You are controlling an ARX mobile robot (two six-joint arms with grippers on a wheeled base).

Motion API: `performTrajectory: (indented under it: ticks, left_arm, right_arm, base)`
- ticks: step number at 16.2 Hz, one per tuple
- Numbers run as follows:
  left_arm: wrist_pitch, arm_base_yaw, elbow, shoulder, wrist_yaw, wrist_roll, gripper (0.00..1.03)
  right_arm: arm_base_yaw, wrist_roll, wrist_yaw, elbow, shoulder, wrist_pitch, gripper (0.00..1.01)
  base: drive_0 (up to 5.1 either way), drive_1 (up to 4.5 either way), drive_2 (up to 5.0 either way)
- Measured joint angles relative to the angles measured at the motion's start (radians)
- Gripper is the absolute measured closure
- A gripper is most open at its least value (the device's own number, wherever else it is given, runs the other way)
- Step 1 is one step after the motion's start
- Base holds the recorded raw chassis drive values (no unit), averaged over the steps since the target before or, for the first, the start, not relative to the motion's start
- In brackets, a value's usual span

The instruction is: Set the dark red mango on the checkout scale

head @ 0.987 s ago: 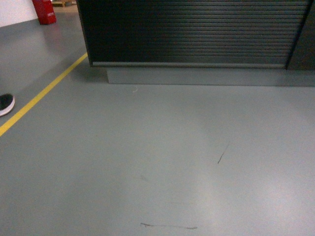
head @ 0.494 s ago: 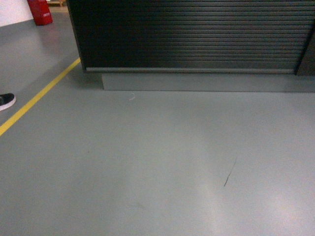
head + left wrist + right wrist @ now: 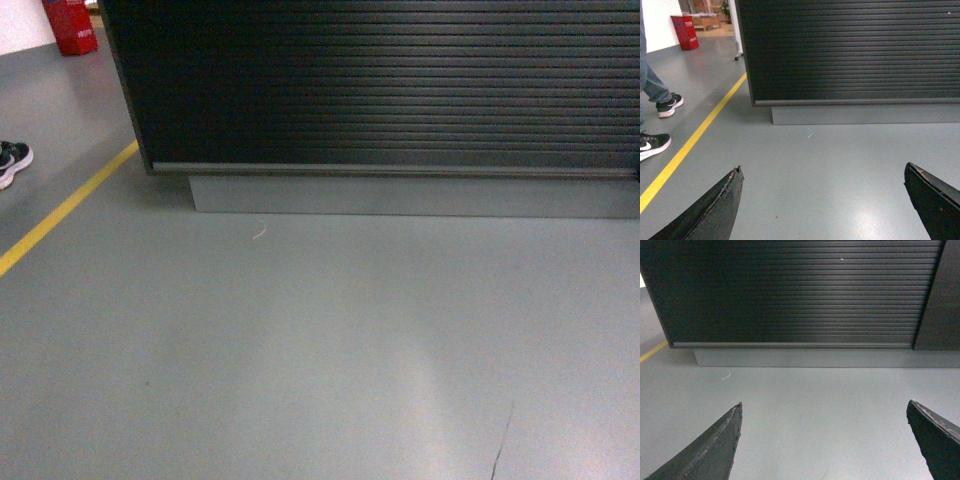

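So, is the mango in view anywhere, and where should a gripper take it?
No mango shows in any view, so no grip can be picked. Both the left gripper and right gripper are open and empty, facing the ribbed front of the counter.

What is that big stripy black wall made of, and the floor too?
The checkout front looks like dark ribbed panel, maybe painted wood or metal; its even horizontal grooves show that, and I cannot tell which. The floor looks like smooth grey coated concrete, faintly shiny with soft reflections.

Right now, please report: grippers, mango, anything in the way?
Left gripper open, empty. Right gripper open, empty. Mango, scale not in view. Checkout ahead; person's shoes at left, beyond yellow line.
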Motion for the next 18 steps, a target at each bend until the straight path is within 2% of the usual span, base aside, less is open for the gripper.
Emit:
performTrajectory:
  ticks: [18]
  left_arm:
    - [-0.006,0.000,0.000,0.000,0.000,0.000,0.05]
  right_arm:
    - [0.000,0.000,0.000,0.000,0.000,-0.002,0.03]
  base:
    - [0.0,4.33,-4.2]
